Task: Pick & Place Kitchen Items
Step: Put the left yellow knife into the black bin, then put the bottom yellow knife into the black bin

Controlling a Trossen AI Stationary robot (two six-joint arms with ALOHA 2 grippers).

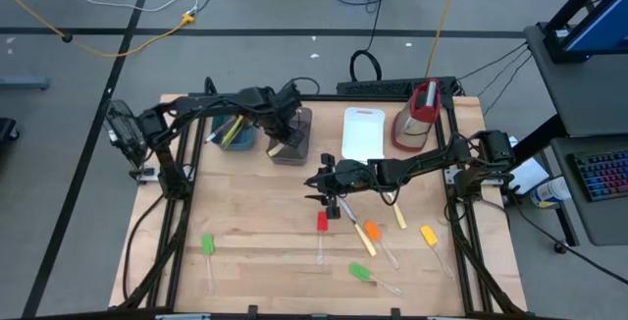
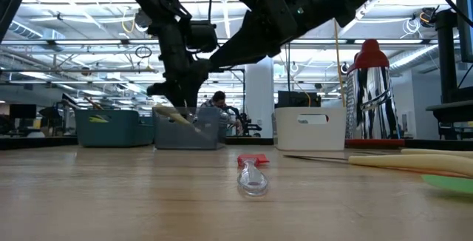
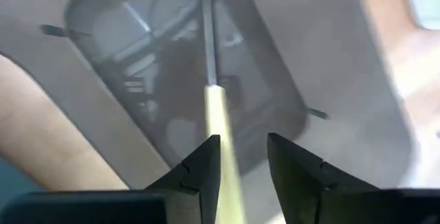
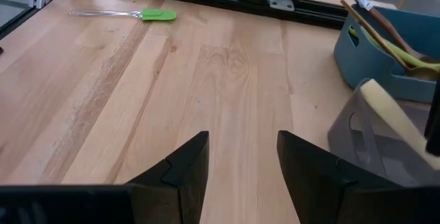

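Note:
My left gripper (image 1: 285, 141) (image 3: 244, 159) hangs open over the grey tub (image 1: 302, 124) (image 3: 130, 59) at the back of the table. A pale-handled knife (image 3: 218, 110) stands between its fingers, its dark blade down inside the tub. In the low view the knife (image 2: 171, 114) leans tilted in the tub. My right gripper (image 1: 322, 190) (image 4: 242, 157) is open and empty above the table's middle. Small spatulas, red (image 1: 321, 222), orange (image 1: 371, 231), yellow (image 1: 428, 234) and two green ones (image 1: 208, 244) (image 1: 360, 272), lie flat on the table. My left gripper comes from above, pointing down into the grey tub. The knife's pale handle (image 3: 221, 135) runs along the inner side of one finger (image 3: 206, 172), with a gap to the other finger. I cannot tell whether that finger touches the handle.
A teal tub (image 1: 235, 135) with several utensils stands left of the grey one. A white tub (image 1: 363, 133) and a red-and-clear jug (image 1: 417, 114) stand to its right. Two more pale-handled knives (image 1: 359, 234) (image 1: 398, 216) lie near the right gripper. A black frame (image 1: 177, 178) borders the table.

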